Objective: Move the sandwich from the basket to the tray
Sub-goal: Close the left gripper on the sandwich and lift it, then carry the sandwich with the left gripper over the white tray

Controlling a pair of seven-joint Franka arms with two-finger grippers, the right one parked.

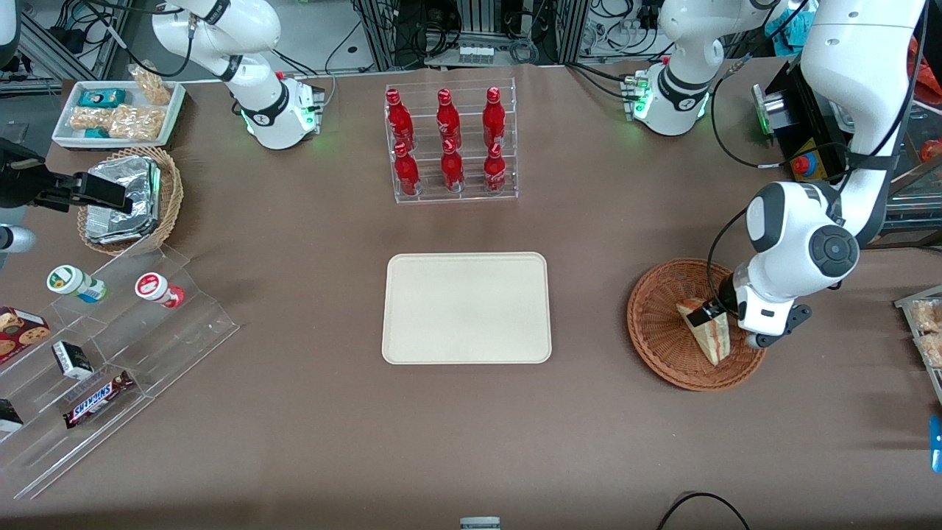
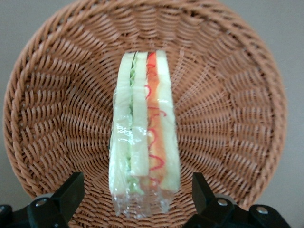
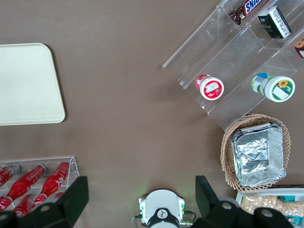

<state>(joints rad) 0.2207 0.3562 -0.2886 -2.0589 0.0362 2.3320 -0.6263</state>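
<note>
Snickers bar (image 1: 98, 398) first — it is lying on the lowest step of the clear stepped stand (image 1: 110, 346) at the parked arm's end. Two small cups (image 1: 76, 283) are standing upright on a higher step of that stand.

Now look toward the working arm's end: your gripper (image 1: 725, 324) is hanging low over the basket (image 1: 662, 338), right at the sandwich (image 1: 705, 330). From the wrist camera you are seeing both fingers (image 2: 71, 192) spread wide, one on each side of the sandwich (image 2: 145, 137), with wicker showing in the gaps between — neither finger is touching it. So the pincer is standing open, straddling the wedge and not pinching anything.

Your sandwich is resting in the basket (image 2: 237, 109), standing on edge in clear wrap, bread slices outermost and the red and green filling lines running along its length.

Your tray (image 1: 466, 308) is sitting at mid-table, well apart from the basket, with nothing on it. Farther from the front camera than the tray, you are seeing a clear rack of six red bottles (image 1: 450, 143). At the parked arm's end, a tan basket holding foil containers (image 1: 125, 199) is sitting just beside the stand, and a white tray of snack packets (image 1: 118, 112) is lying farther from the camera than that.
</note>
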